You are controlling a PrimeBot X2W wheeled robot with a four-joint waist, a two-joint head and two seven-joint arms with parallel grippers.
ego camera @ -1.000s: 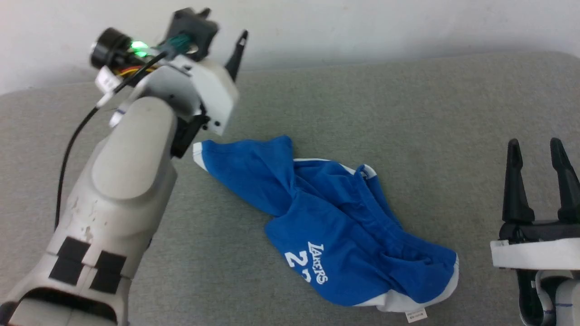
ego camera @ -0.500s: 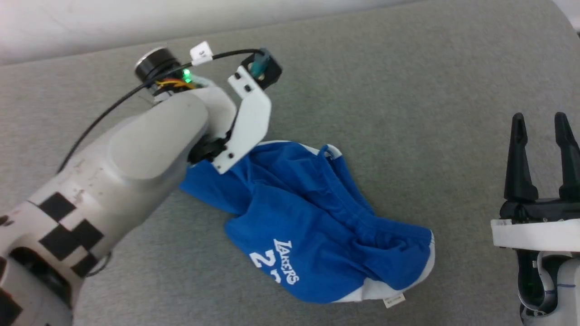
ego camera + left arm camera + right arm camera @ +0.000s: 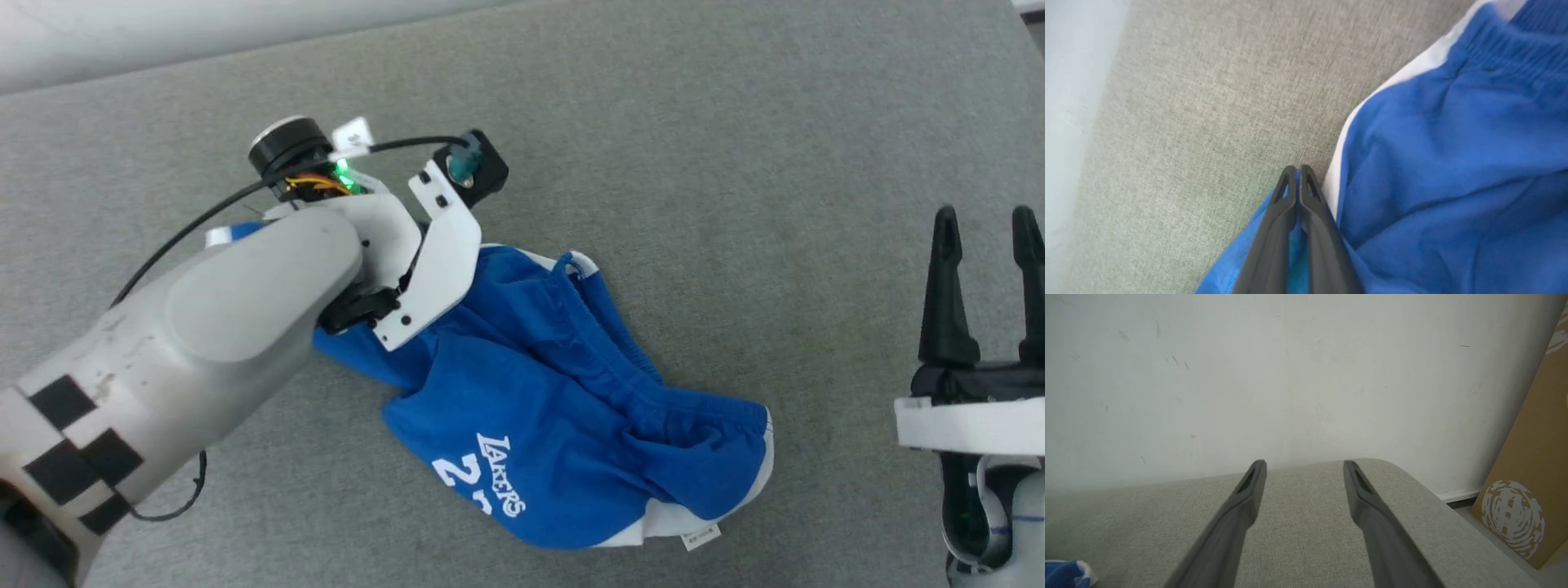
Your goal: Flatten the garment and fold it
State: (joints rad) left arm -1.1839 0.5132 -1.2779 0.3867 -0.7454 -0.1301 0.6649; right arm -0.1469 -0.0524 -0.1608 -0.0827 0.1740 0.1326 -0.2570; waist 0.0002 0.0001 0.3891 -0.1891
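Note:
The garment (image 3: 571, 408) is a pair of royal-blue shorts with white trim, lying crumpled on the grey cushion (image 3: 694, 163) in the head view. White "LAKERS" lettering (image 3: 500, 474) faces up and a small white tag (image 3: 702, 535) sits at the near hem. My left arm (image 3: 245, 310) reaches down over its far-left corner. In the left wrist view my left gripper (image 3: 1298, 169) is shut, with blue cloth of the garment (image 3: 1453, 163) pinched between its fingers beside the white trim. My right gripper (image 3: 984, 245) stands open at the right, well apart from the shorts, with nothing between its fingers (image 3: 1249, 490).
A pale wall (image 3: 1290, 375) runs along the cushion's far edge. A brown cardboard box (image 3: 1531, 457) leans at the right beyond the cushion's rounded corner. Bare grey cushion (image 3: 1306, 522) lies between the shorts and my right gripper.
My left gripper has come down from above the cushion onto the garment's far-left corner and shut on the cloth. The head camera has tilted down. The right gripper stays open.

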